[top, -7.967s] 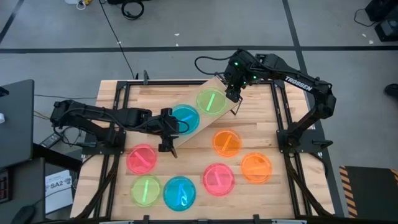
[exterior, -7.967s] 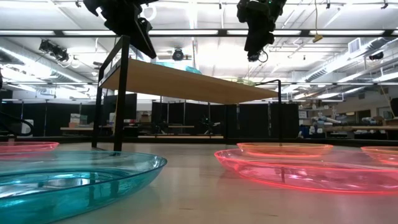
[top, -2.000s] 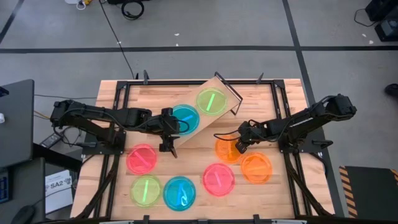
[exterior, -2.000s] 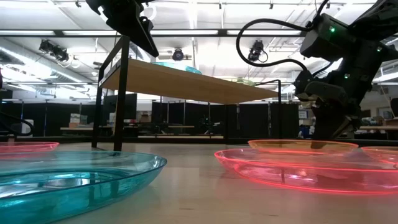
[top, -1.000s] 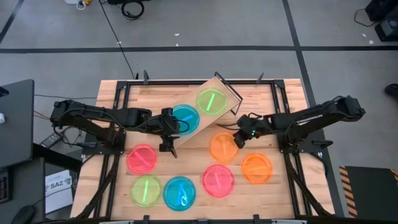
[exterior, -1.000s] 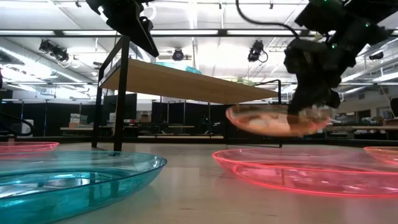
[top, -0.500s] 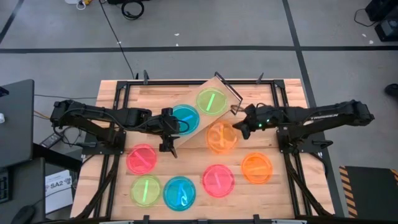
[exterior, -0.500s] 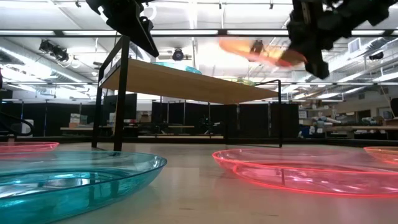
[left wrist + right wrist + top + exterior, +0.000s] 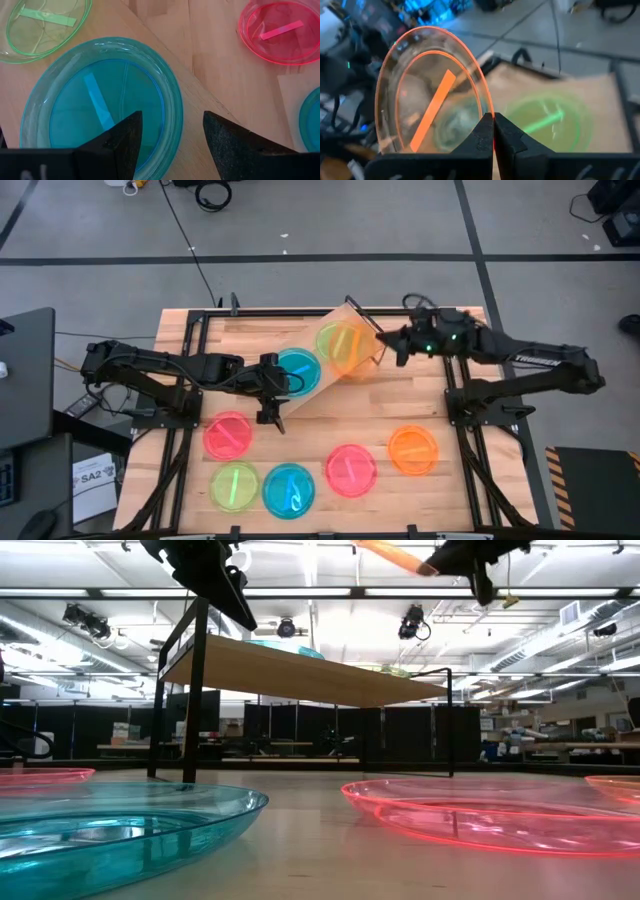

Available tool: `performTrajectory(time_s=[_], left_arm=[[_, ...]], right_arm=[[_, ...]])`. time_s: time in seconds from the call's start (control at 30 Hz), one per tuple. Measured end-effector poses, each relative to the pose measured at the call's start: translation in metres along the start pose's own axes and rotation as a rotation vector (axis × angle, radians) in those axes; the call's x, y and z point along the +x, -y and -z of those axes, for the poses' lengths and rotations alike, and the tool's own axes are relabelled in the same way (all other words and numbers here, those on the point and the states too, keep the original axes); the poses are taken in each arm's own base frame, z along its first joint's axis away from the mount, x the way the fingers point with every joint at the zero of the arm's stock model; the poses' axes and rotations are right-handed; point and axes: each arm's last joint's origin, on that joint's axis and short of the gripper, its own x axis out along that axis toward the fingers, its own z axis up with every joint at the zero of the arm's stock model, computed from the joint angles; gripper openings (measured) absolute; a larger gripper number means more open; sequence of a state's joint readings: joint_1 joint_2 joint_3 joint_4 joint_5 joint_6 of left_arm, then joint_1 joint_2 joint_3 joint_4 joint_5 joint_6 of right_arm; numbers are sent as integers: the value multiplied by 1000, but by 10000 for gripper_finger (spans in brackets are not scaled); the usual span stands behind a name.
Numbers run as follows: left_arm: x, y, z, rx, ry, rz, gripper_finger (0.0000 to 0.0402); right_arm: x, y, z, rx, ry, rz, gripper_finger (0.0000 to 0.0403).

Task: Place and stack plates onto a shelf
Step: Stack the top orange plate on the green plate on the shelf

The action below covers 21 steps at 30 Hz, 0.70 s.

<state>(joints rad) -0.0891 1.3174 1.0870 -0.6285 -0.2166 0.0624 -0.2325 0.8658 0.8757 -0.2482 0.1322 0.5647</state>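
The right gripper [image 9: 493,131] is clenched on the rim of a translucent orange plate [image 9: 351,350], tilted in the air over the shelf [image 9: 312,393] — just above the green plate [image 9: 545,120], as its wrist view shows. The left gripper [image 9: 170,131] hangs spread over the blue plate [image 9: 102,106].

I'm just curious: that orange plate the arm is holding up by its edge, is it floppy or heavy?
Probably stiff: the orange plate keeps its round shape though the right gripper pinches only its rim. Likely light, being thin and see-through. Its glossy surface might be slippery.
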Motion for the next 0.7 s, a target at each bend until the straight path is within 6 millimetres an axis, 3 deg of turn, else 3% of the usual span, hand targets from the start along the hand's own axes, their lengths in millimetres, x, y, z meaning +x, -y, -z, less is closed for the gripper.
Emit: performTrajectory(time_s=[0.3, 0.7], left_arm=[[0, 0, -1, -1, 6, 0, 217], [0, 0, -1, -1, 6, 0, 217]], right_arm=[[1, 20, -25, -14, 95, 122, 7], [50, 55, -16, 40, -75, 203, 7]])
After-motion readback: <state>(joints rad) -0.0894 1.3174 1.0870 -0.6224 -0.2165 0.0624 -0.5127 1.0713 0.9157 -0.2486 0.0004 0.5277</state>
